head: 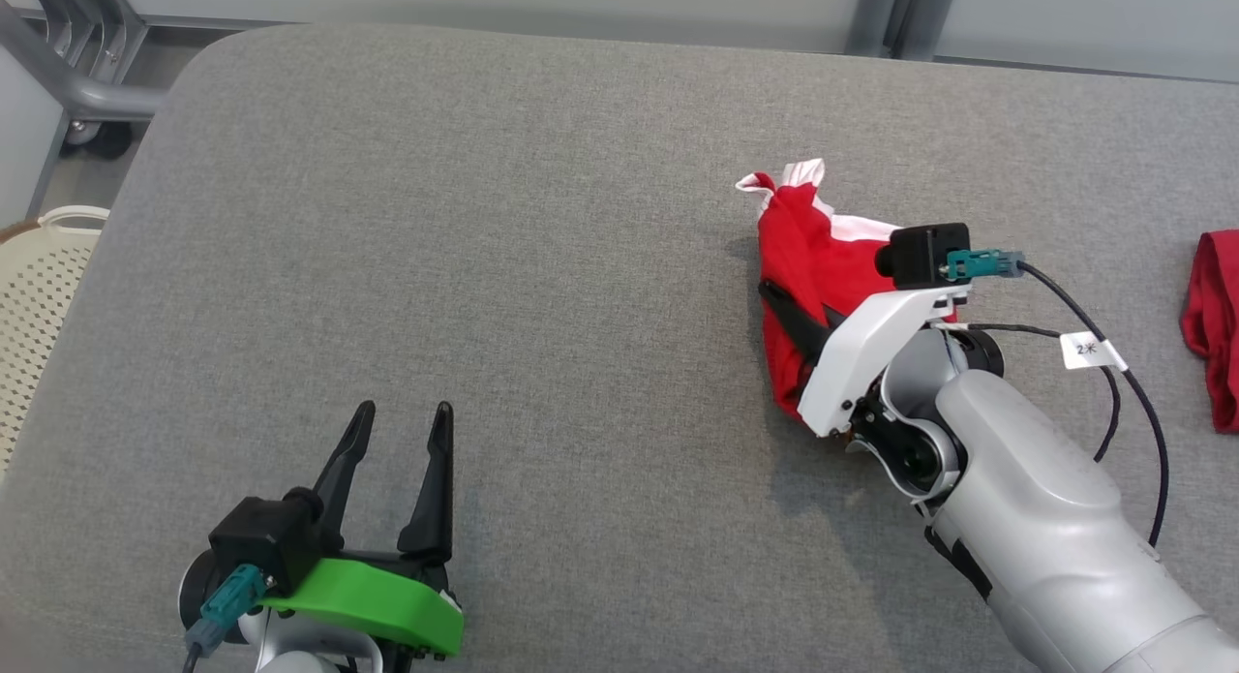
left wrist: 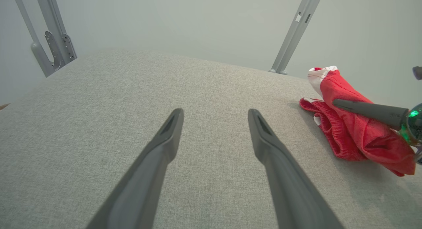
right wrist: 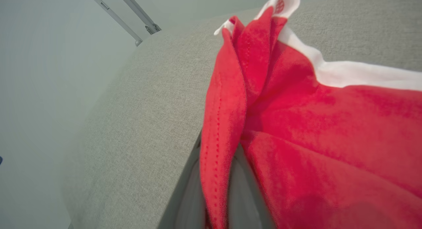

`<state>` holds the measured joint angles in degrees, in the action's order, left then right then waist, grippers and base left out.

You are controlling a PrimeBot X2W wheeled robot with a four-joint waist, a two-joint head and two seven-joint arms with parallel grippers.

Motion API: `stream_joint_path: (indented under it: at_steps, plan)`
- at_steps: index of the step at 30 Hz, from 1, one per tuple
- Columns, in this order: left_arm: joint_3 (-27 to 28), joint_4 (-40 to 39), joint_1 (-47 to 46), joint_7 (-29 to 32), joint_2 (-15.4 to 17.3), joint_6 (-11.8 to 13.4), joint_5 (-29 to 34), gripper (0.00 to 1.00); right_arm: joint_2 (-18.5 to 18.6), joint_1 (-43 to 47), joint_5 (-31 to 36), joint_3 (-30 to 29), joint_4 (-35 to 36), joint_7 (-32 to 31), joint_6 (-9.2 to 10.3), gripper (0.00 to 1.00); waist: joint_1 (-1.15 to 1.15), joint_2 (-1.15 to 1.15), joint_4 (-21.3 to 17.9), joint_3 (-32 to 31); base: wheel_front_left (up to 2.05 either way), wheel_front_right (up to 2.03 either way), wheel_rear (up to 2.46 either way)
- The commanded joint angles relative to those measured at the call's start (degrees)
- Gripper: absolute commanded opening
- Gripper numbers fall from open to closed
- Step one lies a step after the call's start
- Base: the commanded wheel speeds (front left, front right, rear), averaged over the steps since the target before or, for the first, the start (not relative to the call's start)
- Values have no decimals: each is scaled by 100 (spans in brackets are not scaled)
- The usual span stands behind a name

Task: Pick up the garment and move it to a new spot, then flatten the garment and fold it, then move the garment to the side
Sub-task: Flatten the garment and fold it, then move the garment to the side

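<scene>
Grey fabric bench (head: 484,218) lies bare from its left edge past the middle. By the front edge the left gripper (head: 405,409) sits, fingers spread. Right of centre, the right gripper (head: 776,297), angled in from the front-right corner, pinches the red garment (head: 808,247).

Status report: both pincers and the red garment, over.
Right pincer shut on garment, bunched on table. Left pincer open, apart from it. Another red cloth at table's right edge.
</scene>
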<state>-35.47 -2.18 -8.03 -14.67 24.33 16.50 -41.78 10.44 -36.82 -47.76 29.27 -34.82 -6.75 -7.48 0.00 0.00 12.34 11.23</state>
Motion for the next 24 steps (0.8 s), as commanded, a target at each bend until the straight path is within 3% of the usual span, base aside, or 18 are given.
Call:
stream_joint_path:
  at_steps: [1,2,7,11,19,22,24]
  plan:
    - [13,6,-55,17,47,19,42,100,-20,-77,129,52,-13,37,-2,84,0,0,-17,-11,0,0,0]
    - [16,8,-37,24,54,24,36,100,-47,-82,149,80,-34,36,-2,100,0,0,-35,-29,0,0,0]
    - [11,5,46,63,108,62,-3,100,-114,54,252,281,128,126,-2,100,0,0,-148,-180,0,0,0]
    - [9,-54,89,92,143,90,-13,100,33,305,109,165,588,320,-2,100,0,0,-216,-276,0,0,0]
    - [111,-231,214,59,200,185,-23,100,828,1155,168,-969,1102,355,-2,100,0,0,-329,-156,0,0,0]
    - [140,-253,214,47,184,194,-7,100,850,1377,62,-1464,982,255,-2,100,0,0,-330,-93,0,0,0]
    - [142,-245,174,35,151,185,35,100,633,1484,-327,-1779,916,60,-3,100,0,0,-291,-54,0,0,0]
